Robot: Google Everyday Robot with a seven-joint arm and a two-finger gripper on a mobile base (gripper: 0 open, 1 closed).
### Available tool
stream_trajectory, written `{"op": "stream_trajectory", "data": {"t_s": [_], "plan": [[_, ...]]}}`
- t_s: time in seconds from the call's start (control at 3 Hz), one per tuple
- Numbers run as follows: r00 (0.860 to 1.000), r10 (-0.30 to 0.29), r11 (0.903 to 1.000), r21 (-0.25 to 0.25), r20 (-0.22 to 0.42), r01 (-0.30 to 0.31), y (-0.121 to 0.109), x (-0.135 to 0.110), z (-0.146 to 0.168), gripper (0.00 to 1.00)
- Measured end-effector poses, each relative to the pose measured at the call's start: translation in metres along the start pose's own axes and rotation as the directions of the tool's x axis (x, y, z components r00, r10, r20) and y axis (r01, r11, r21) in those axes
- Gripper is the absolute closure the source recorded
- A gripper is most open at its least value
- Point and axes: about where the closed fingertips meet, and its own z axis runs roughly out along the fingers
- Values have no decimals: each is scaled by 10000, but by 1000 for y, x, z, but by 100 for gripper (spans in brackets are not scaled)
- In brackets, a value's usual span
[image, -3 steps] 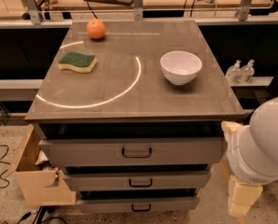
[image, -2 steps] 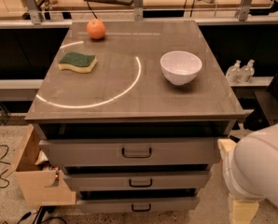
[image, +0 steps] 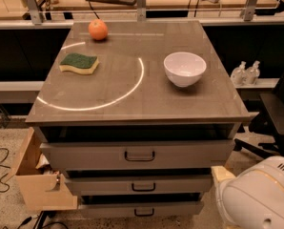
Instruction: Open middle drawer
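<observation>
Wrong-handle risk at the middle drawer [image: 99, 185]
Arm [image: 261, 197] sat at 5 o'clock; gripper in view, fully open. It could have hooked the top handle [image: 139, 155], at 12, instead.

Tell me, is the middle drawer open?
Looks shut: the middle drawer front sits tucked under the top drawer, no inside showing. The gripper is in view.

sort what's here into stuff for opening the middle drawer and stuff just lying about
For the job: middle drawer, handle; gripper, lower right.
Lying about: orange, sponge, bowl, box, bottles.
</observation>
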Motion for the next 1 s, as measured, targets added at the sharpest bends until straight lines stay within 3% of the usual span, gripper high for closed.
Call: {"op": "stream_trajectory", "data": {"t_s": [0.33,0.67,1.0], "plan": [[9979,63,10000,-77,639,-58,8,-15,41,0],[9864,134,9994,-347,1641,-78,20,-48,95,0],[9864,133,9994,-346,1640,-77,20,-48,95,0]]}}
